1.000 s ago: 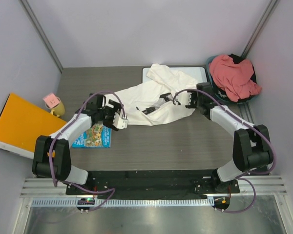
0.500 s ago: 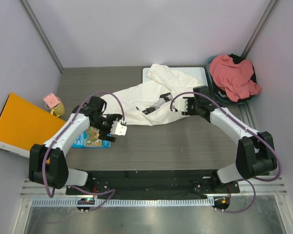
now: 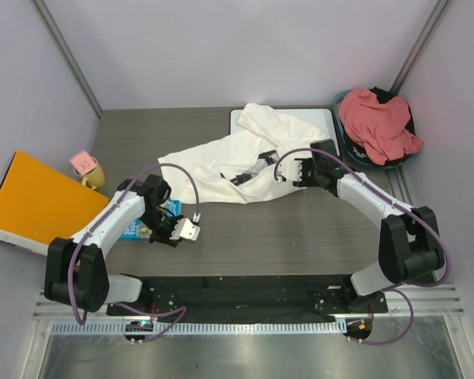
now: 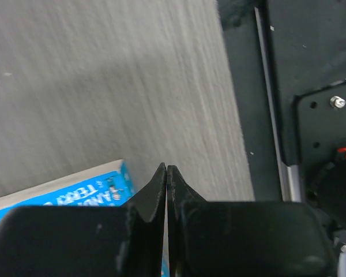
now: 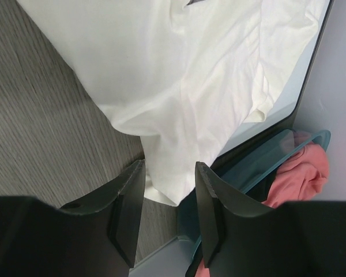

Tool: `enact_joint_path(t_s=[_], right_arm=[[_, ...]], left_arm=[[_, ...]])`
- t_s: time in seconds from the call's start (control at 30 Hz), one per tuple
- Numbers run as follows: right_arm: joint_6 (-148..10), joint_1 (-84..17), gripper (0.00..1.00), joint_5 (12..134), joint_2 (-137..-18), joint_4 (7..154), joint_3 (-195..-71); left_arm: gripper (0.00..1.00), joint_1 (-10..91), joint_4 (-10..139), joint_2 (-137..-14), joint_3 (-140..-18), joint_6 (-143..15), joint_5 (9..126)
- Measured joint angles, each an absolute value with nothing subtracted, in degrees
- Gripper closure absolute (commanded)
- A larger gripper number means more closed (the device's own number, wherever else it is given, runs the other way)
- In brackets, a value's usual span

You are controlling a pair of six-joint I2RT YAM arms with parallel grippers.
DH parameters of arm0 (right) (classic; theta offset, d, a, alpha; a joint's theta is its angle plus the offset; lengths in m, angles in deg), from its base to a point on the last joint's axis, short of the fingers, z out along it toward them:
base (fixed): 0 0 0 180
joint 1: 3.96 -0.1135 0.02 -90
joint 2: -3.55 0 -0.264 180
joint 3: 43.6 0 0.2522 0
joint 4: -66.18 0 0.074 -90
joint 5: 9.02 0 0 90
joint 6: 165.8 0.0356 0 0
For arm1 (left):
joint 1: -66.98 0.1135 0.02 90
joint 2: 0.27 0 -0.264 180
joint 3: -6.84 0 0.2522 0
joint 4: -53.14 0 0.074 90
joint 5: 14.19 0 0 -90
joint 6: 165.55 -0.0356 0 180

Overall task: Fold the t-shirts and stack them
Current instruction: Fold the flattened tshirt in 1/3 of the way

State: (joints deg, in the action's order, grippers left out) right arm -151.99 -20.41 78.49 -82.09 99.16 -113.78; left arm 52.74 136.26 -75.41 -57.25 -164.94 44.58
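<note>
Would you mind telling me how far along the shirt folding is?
Nothing looks done: the white t-shirt lies crumpled on the table, the pink t-shirt heaped in the basket. The right gripper, jaws open, hovers at the white one's edge; the left gripper is shut, empty. Both folds and stacking remain.

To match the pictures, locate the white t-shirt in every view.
Top view: white t-shirt at centre, reaching toward the far right.
Left wrist: not in it.
Right wrist: fills the upper half.
Shared landmark: pink t-shirt, far right in the top view, lower right in the right wrist view.
</note>
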Motion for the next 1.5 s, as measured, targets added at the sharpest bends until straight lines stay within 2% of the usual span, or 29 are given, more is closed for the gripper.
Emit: enact_joint_path(t_s=[0.17,0.47,0.7,0.87,1.03,1.13,1.37,1.5], right_arm=[[-151.9,-20.4,0.55,78.5,-82.1,98.2,-113.8],[-150.9,-20.4,0.56,78.7,-82.1,97.4,-113.8],[-149.6,-20.4,0.56,78.8,-82.1,97.0,-113.8],[-148.7,-20.4,0.56,78.7,-82.1,96.5,-113.8],[-147.9,-20.6,0.56,78.7,-82.6,95.6,-113.8],[-147.6,-20.7,0.56,78.7,-82.9,95.1,-113.8],[-147.2,-20.8,0.56,78.7,-83.0,94.7,-113.8],[-147.2,-20.8,0.57,78.7,-83.0,94.5,-113.7]], left_arm=[[1.0,52.7,136.8,-79.9,-55.9,-165.4,49.0],[1.0,52.7,127.1,-87.1,-52.5,-162.4,57.9],[1.0,52.2,124.1,-87.9,-52.8,-156.3,63.4],[1.0,52.0,116.2,-90.8,-54.2,-151.0,76.5],[1.0,52.0,101.5,-96.4,-57.6,-147.3,90.0],[1.0,51.6,94.0,-99.8,-59.4,-145.0,94.0],[1.0,49.3,87.8,-100.8,-59.3,-141.9,95.8],[1.0,49.1,89.0,-97.7,-58.2,-140.2,91.9]])
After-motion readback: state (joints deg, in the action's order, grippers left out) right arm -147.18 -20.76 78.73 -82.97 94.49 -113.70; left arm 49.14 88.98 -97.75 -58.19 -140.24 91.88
